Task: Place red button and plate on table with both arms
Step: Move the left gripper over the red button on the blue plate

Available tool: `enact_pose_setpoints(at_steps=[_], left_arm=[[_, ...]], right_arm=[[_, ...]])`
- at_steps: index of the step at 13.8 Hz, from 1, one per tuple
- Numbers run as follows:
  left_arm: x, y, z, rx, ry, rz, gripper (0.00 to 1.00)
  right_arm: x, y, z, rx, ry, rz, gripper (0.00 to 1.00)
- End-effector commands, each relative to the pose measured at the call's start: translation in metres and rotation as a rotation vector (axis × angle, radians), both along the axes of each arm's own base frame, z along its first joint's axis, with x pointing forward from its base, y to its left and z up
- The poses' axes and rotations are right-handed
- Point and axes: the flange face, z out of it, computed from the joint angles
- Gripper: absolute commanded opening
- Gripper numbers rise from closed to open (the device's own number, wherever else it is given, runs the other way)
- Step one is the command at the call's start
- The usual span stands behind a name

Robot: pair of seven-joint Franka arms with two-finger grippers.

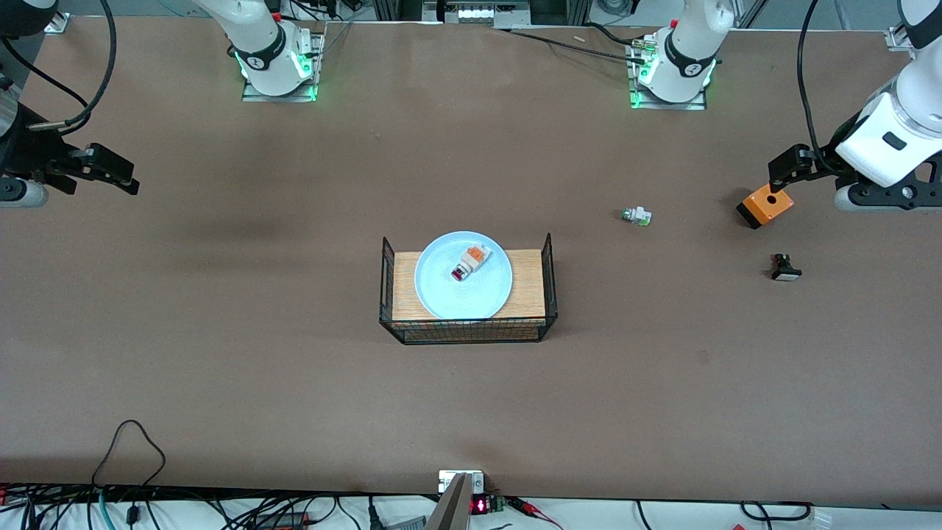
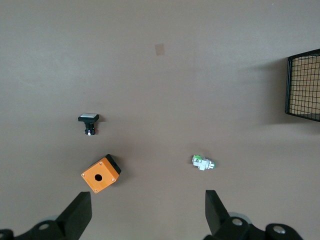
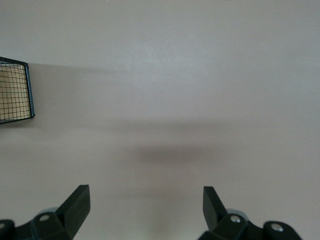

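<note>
The pale blue plate (image 1: 464, 275) lies on the small wooden board with black wire sides (image 1: 530, 291) at the table's middle. The red button (image 1: 469, 263), white with an orange block and a red cap, lies on the plate. My left gripper (image 1: 781, 171) is open and empty, up over the brown table (image 1: 221, 331) at the left arm's end, just above an orange box; in the left wrist view (image 2: 147, 210) its fingers stand wide apart. My right gripper (image 1: 118, 174) is open and empty over bare table at the right arm's end, as the right wrist view (image 3: 146, 206) shows.
An orange box with a hole (image 1: 766, 206) (image 2: 100, 174), a white part with green tip (image 1: 636, 216) (image 2: 202, 162) and a black-and-white button part (image 1: 784, 267) (image 2: 89, 122) lie toward the left arm's end. The board's wire side shows in both wrist views (image 2: 304, 87) (image 3: 15, 92).
</note>
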Motion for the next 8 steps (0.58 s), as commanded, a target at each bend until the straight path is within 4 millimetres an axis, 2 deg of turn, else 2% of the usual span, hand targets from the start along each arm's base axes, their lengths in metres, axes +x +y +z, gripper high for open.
enact_pose_setpoints(at_steps=[1,5,8], left_arm=[[-0.008,0.002,0.006,-0.014,0.002,-0.019,1.00],[-0.010,-0.005,0.002,-0.021,0.047,-0.024,1.00],[-0.009,-0.035,-0.008,-0.166,0.149,-0.015,1.00]], right_arm=[[-0.003,0.000,0.007,-0.011,-0.002,0.013,1.00],[-0.003,0.000,0.007,-0.011,-0.002,0.015,1.00],[-0.003,0.000,0.007,-0.011,-0.002,0.015,1.00]])
